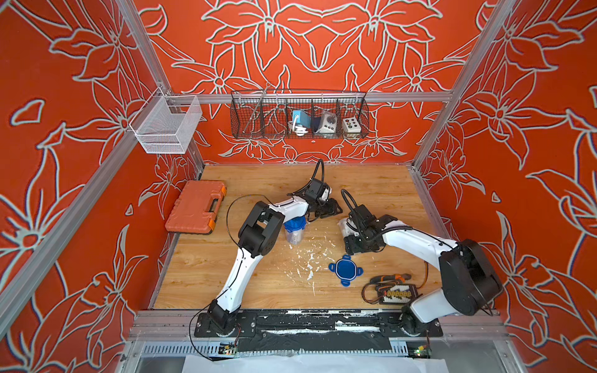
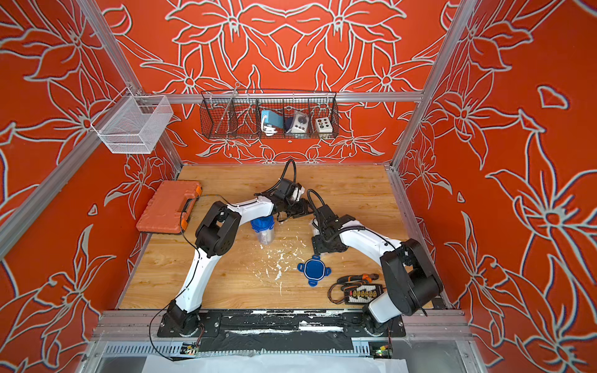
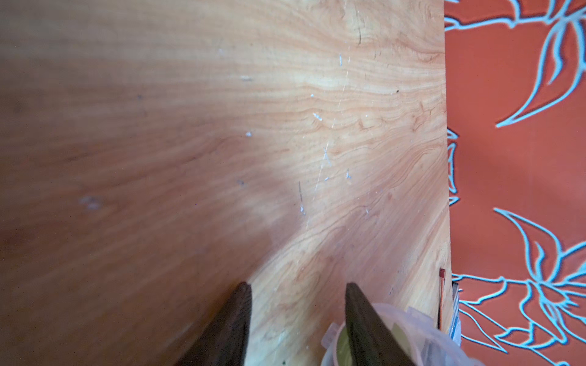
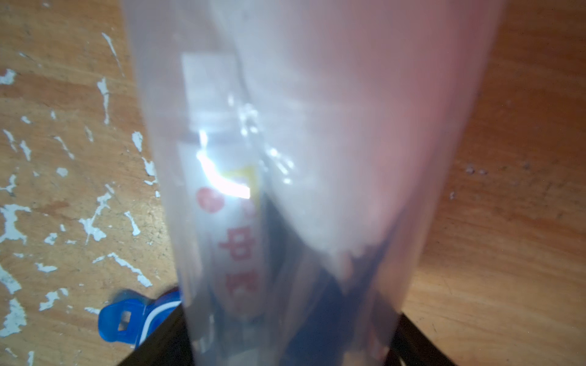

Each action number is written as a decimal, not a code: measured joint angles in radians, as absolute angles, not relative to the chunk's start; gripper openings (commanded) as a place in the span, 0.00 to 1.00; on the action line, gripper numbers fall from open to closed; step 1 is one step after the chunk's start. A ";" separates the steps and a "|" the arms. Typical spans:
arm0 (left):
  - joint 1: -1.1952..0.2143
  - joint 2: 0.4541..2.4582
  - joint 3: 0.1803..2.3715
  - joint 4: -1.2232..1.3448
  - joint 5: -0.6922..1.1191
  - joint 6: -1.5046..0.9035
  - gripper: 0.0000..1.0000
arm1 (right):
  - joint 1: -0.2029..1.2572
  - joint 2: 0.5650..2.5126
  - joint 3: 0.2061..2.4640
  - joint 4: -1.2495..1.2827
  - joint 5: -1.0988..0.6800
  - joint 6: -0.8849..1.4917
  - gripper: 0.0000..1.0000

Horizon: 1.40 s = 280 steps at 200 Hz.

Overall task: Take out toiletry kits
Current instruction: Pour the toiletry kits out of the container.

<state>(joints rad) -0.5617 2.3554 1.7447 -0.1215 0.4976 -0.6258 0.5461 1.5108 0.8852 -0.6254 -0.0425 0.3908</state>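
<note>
Gripping the clear tub (image 4: 348,126) near its narrow base, the right end effector (image 4: 290,312) has a dark finger against each side wall and holds the tub lidless and tipped over, not upright. Whether the tub touches the worktop (image 1: 371,187) I cannot tell. Its long axis runs away from that wrist, mouth at the far end. Through the cloudy plastic I can make out a white tube (image 4: 234,221) with red characters lying lengthwise; the rest of that kit is a blur. At the open mouth sits the left end effector (image 3: 297,285), jaws a little apart with only bare wood between them. One finger (image 3: 364,323) stands right at the rim, where something yellow-green (image 3: 399,334) shows inside. So the kit lies just beside the left end effector, off to that finger's side, and the way in runs along the tub's axis. The right arm is plainly the nearer one to the contents. I'd judge the left arm must shift sideways over the mouth before reaching in. Further out, the blue lid (image 1: 345,269) lies flat towards the arm bases. A second tub (image 1: 294,230), lid on, stands upright under the left forearm, its kit not yet out.
</note>
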 measured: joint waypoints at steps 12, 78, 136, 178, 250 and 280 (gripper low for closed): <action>-0.562 2.345 1.727 -0.118 0.498 -0.627 0.50 | 0.549 1.510 0.878 -0.622 -0.034 0.403 0.69; -0.562 2.313 1.673 -0.100 0.500 -0.626 0.50 | 0.551 1.462 0.850 -0.695 -0.019 0.452 0.62; -0.572 2.311 1.669 -0.099 0.494 -0.620 0.49 | 0.551 1.437 0.857 -0.833 -0.062 0.479 0.57; -0.582 2.310 1.669 -0.099 0.491 -0.613 0.49 | 0.551 1.455 0.937 -0.973 -0.103 0.490 0.54; -0.582 2.308 1.669 -0.107 0.492 -0.586 0.49 | 0.551 1.583 1.081 -1.107 -0.112 0.480 0.51; -0.583 2.303 1.669 -0.126 0.491 -0.569 0.50 | 0.548 1.584 1.121 -1.160 -0.109 0.471 0.50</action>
<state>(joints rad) -0.5827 2.3028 1.6688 -0.1265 0.4911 -0.5686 0.5484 1.5837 1.1206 -1.1603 -0.1089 0.4709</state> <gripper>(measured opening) 0.492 0.695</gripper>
